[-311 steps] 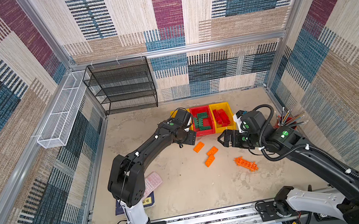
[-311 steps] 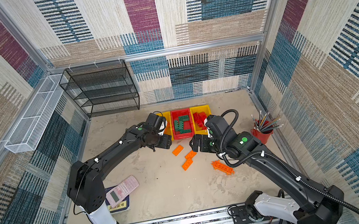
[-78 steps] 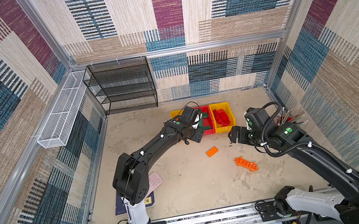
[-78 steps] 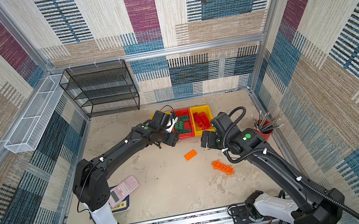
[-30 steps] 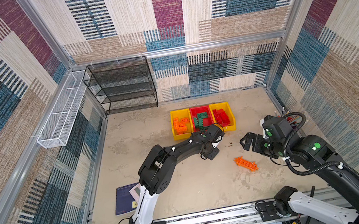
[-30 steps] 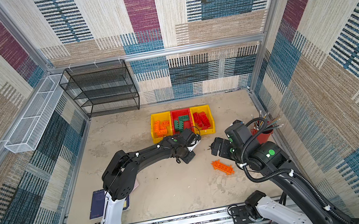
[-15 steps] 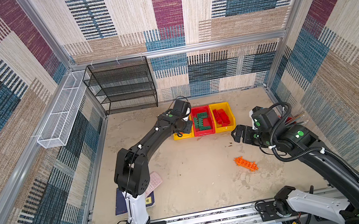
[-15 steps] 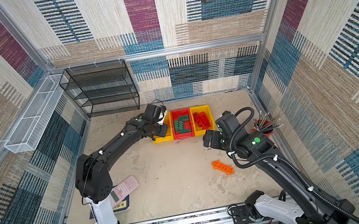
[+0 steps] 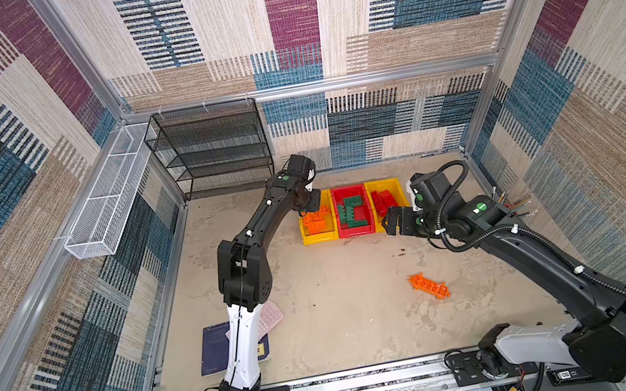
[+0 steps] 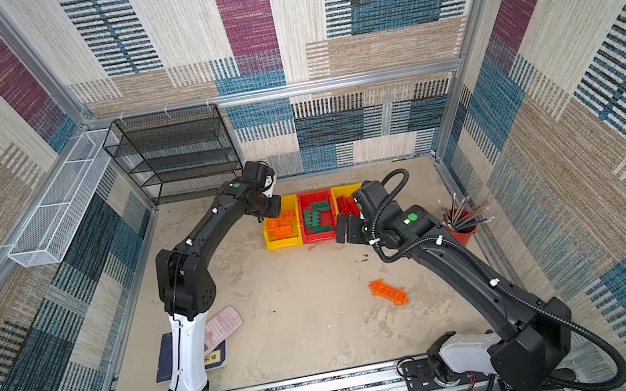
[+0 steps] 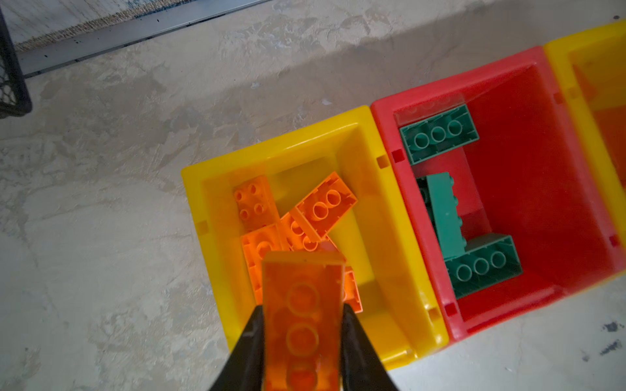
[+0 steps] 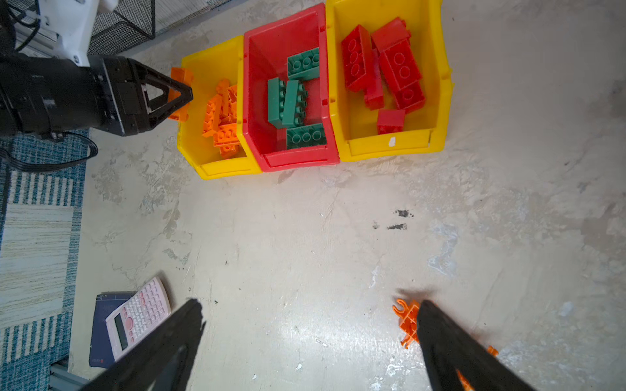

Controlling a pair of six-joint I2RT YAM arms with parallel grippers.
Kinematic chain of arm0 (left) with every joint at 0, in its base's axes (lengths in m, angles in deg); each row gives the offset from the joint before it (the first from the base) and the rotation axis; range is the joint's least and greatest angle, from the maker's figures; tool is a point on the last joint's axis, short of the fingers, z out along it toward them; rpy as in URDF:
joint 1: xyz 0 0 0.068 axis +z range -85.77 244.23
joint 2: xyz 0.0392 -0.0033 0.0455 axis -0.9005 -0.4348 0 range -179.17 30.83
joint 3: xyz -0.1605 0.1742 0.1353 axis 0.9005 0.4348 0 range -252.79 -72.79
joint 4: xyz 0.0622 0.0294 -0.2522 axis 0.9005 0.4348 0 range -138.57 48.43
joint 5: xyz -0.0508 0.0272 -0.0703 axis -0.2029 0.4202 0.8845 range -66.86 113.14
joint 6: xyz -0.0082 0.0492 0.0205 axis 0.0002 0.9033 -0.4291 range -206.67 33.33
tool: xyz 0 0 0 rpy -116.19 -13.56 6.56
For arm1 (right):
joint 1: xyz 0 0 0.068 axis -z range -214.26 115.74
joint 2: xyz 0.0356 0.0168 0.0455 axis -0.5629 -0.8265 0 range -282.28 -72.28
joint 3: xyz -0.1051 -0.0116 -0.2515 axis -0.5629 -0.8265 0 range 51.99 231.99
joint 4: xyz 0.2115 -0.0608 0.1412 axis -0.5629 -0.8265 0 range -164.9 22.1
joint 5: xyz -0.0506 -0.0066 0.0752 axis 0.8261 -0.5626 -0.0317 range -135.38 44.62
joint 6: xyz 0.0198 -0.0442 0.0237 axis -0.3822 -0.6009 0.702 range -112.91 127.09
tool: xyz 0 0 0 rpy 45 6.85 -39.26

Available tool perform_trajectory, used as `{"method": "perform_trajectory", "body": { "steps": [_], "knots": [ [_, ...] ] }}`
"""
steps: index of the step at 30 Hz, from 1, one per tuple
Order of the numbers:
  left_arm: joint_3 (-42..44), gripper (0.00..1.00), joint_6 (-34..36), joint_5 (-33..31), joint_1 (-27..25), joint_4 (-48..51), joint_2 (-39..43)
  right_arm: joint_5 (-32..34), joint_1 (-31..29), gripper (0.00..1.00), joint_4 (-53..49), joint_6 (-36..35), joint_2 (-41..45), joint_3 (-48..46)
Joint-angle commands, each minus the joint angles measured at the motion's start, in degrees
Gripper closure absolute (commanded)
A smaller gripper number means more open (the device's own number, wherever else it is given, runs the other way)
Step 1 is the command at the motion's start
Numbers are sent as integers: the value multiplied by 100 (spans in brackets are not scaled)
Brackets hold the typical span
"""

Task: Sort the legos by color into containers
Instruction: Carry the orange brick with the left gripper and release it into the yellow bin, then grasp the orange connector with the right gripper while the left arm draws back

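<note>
While left gripper (image 11: 301,309) clamps orange brick (image 11: 301,338) over yellow bin (image 11: 271,145) | right gripper (image 12: 309,306) agape | lattice piece (image 9: 428,285), calculator (image 12: 137,316) apart

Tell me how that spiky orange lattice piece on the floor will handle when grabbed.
The lattice piece looks like hard moulded plastic, so probably stiff and light. Long and lying flat, it should not roll, though a grip near one end may let it swing. Its spiky edges could snag.

You won't find anything you can read here: the keys and display of the pink calculator (image 12: 137,316) are too small to make out, and the yellow label (image 10: 214,357) on the dark notebook (image 10: 162,360) beneath it (a few dark marks show) is blurred past reading.
</note>
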Motion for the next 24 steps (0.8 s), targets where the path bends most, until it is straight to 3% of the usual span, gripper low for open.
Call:
{"method": "perform_trajectory", "body": {
  "steps": [1,8,10,13,15,18,24],
  "knots": [
    [-245,80,-277,125,55,277,-212,92,5,0,70,-182,-152,106],
    [-422,74,-398,213,179,329,-549,225,8,0,-114,-203,-388,87],
    [-483,65,-417,271,201,338,-625,226,8,0,-136,-205,-448,80],
    [-618,40,-418,342,218,417,-714,262,8,0,-206,-200,-535,38],
    [-644,30,-422,401,214,451,-689,326,17,0,-309,-166,-608,-47],
    [-407,22,-469,512,216,289,-419,407,56,0,-533,-70,-777,-254],
    [765,18,-717,778,211,-490,797,448,87,0,-843,197,-1166,-849]
  ]
}}
